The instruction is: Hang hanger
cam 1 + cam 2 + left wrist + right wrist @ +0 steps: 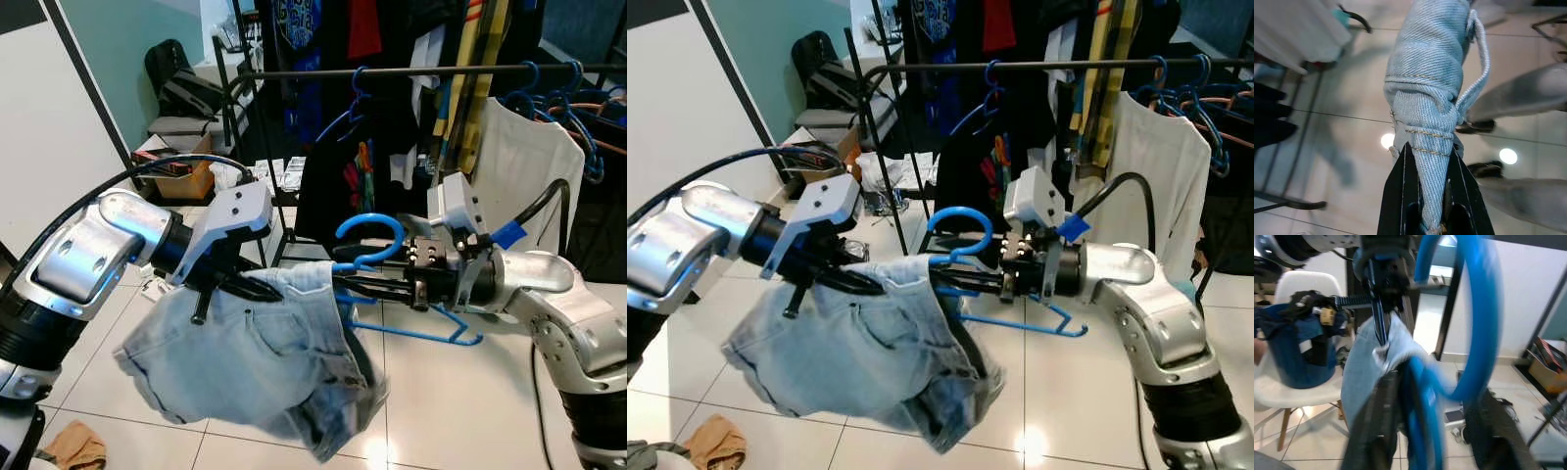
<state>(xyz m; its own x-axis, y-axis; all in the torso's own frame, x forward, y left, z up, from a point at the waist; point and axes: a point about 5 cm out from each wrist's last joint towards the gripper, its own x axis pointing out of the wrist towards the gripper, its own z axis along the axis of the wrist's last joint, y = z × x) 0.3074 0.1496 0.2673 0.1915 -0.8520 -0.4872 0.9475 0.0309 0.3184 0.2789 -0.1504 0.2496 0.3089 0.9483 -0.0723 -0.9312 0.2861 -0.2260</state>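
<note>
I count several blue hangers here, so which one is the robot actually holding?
The blue hanger with denim shorts, clamped in the right pincer; the others hang on the rail.

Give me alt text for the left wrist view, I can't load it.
The left gripper is shut on a bunched fold of light blue denim shorts, seen along its two black fingers. Behind them is a glossy tiled floor with reflected ceiling lights and the dark feet of a clothes rack.
</note>
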